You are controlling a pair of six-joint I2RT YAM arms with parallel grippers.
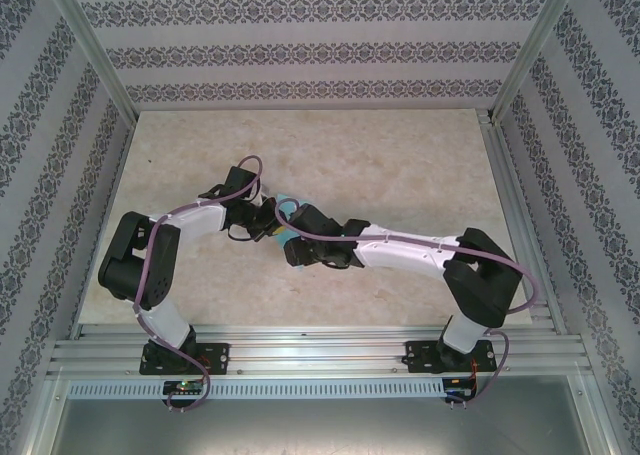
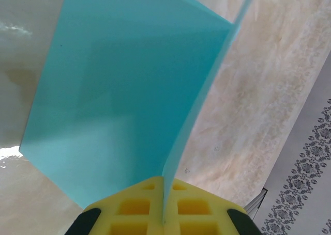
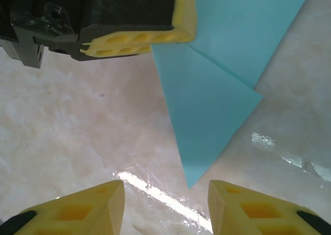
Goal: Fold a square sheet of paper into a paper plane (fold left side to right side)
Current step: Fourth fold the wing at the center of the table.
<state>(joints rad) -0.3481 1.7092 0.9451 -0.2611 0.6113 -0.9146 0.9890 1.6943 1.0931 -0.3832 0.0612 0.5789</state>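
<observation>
The light-blue sheet of paper [image 1: 289, 213] lies mid-table between my two grippers, folded to a point. In the left wrist view one flap of the paper [image 2: 119, 90] stands up off the table. My left gripper [image 2: 165, 199] is shut on that flap's edge, with the sheet pinched between its yellow fingers [image 2: 134, 209]. In the right wrist view the paper's pointed tip [image 3: 207, 116] hangs in the air above the table, aimed at my right gripper [image 3: 165, 206]. That gripper is open, with nothing between its fingers, just short of the tip. The left gripper's yellow finger [image 3: 139, 38] holds the paper at the top.
The tabletop [image 1: 400, 165] is pale marble with glare patches. Patterned walls [image 1: 300, 50] stand on three sides and aluminium rails [image 1: 320, 350] run along the near edge. Both arms reach inward and meet at the paper.
</observation>
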